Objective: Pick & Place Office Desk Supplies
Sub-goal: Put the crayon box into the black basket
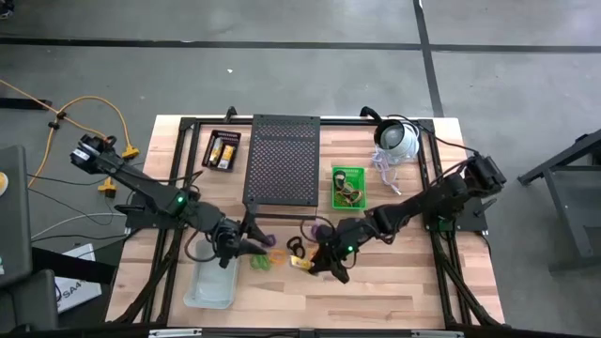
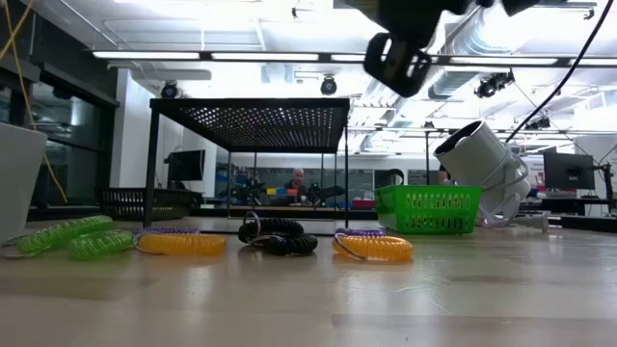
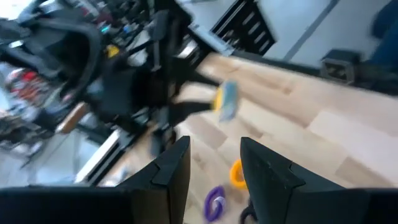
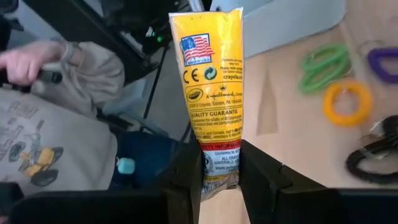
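My right gripper [image 4: 217, 180] is shut on a yellow-and-white packet [image 4: 211, 81], which it holds above the table's near middle [image 1: 300, 263]. Loose loops lie flat on the wood there: green [image 4: 323, 65], orange [image 4: 348, 102], purple [image 4: 382, 62] and black [image 4: 373, 162]. In the low view they show as a row of green [image 2: 72, 236], orange [image 2: 183, 243] and black [image 2: 280, 236] coils. My left gripper [image 3: 214, 162] stands open and empty just left of them [image 1: 242, 246]. My right gripper pinches the packet's lower printed end [image 4: 217, 163] between its two fingers. The packet narrows and crumples there. The rest of it sticks straight out past the fingertips, lifted clear of the table.
A clear tray [image 1: 211, 282] lies at the near left. Behind it stand a black mesh stand [image 1: 282, 160] and a black tray with packets [image 1: 223, 150]. At the far right are a green basket [image 1: 347, 186] and a white dome device [image 1: 399, 139]. A person's hand [image 4: 25, 62] shows beyond the table edge.
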`<state>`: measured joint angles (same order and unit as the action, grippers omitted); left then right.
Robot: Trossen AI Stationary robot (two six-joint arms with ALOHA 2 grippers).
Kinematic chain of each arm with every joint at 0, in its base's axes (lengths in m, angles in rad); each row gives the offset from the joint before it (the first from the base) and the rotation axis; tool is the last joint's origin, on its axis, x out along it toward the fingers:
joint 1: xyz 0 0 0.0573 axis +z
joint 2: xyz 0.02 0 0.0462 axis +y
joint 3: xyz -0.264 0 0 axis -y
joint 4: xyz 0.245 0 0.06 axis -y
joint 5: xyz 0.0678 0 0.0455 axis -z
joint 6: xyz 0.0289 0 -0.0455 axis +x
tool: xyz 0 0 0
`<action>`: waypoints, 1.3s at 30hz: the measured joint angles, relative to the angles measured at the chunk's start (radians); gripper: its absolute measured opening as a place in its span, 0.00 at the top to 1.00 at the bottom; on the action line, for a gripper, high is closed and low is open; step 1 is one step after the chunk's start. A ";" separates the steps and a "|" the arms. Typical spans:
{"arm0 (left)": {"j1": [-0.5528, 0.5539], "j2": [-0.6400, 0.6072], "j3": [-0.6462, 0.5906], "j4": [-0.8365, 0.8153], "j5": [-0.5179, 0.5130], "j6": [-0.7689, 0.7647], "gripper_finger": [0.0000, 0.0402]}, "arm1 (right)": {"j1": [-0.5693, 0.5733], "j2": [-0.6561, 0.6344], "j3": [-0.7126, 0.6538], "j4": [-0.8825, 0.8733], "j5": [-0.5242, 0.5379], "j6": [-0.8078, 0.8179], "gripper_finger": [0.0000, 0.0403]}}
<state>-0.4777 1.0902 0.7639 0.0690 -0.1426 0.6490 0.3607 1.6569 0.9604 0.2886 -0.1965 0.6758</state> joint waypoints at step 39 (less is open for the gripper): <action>0.229 0.163 0.000 0.182 0.329 0.044 0.67 | -0.174 0.002 -0.002 0.086 -0.079 -0.101 0.80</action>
<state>-0.2486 1.2537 0.7639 0.2506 0.1863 0.6926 0.1869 1.6585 0.9588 0.3743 -0.2755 0.5746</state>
